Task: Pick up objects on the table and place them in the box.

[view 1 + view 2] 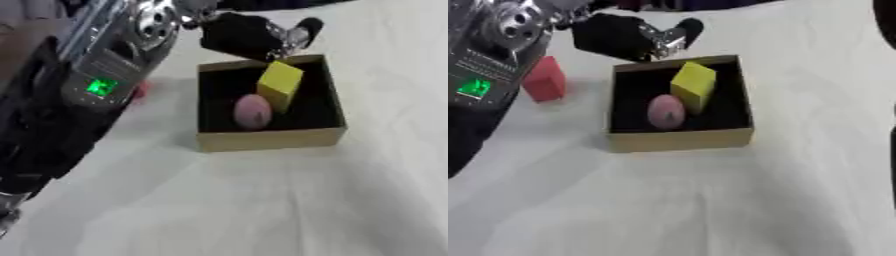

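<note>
A shallow cardboard box [267, 140] with a dark inside sits on the white table. Inside it lie a pink egg-shaped object [252, 111] and, tilted on its edge behind that, a yellow block [280, 82]. My left hand [241, 35] hovers over the box's far rim, its thumb and fingers spread apart just above the yellow block's top corner and not closed round it. A red block [544, 80] stands on the table left of the box; in the left eye view my forearm hides most of it.
My left forearm [101, 85], silver and black with a green light, crosses the upper left and covers the table there. A dark shape [885, 15] shows at the right edge. White cloth spreads in front of and to the right of the box.
</note>
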